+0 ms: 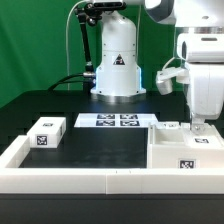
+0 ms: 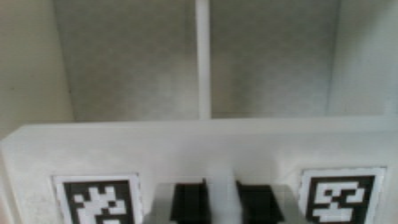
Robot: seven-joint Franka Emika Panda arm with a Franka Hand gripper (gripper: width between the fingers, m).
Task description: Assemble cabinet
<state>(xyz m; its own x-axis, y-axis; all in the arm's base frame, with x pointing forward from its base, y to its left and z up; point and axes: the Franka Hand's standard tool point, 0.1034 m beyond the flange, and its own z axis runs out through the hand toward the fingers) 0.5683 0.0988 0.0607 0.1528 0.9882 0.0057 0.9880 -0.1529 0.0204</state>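
Cabinet body [image 1: 178, 150] sits on the desk [image 1: 100, 148] directly beneath your end effector [image 1: 197, 128], open side up, probably so parts can drop in beside its divider [image 2: 201, 60]. The fingers [image 2: 189, 203] stand nearly together at the tagged wall [image 2: 196, 150]; they most likely grip it. A loose block [image 1: 45, 132] waits well away.

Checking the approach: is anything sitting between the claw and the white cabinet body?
Nothing visible does. The claw hangs right at the cabinet body, on the exterior view's right. The small tagged block and the marker board lie off to the side, out of the way.
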